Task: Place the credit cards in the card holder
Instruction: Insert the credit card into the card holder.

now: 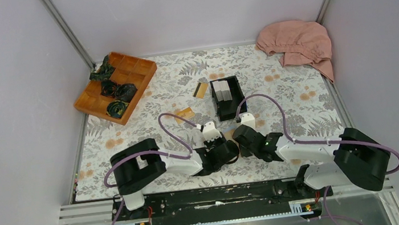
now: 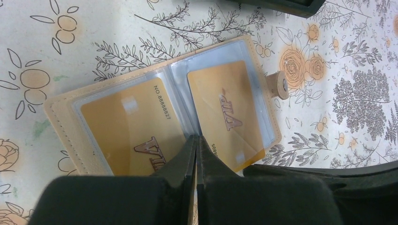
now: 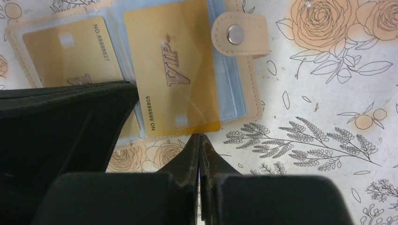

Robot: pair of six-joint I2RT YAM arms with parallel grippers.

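From the overhead camera I start at 10 o'clock on the floral-patterned table, where an orange wooden compartment tray holds dark bundled items. Toward the middle, a loose orange-gold card with a black band lies just at 9 o'clock of a black open-topped plastic box. A second loose orange-gold card lies between 8 and 9 o'clock of the box. A crumpled pink cloth sits at 2 o'clock.

On my left wrist camera, the tan leather bifold card holder lies open and flat on the table, with its snap tab at 3 o'clock. Two orange-gold VIP cards lie in its clear sleeves, the left-hand card and the right-hand card. My left gripper has its jaws pressed together with nothing between them. Its tips lie over the centre fold, between the two cards.

On my right wrist camera, the right gripper is also fully closed and empty. The right-hand card lies at 12 o'clock of its tips, with its near edge poking past the card holder's tan rim. I cannot tell whether the tips touch that edge or stop just short. The left gripper's dark body covers part of the left-hand card at 9 o'clock.
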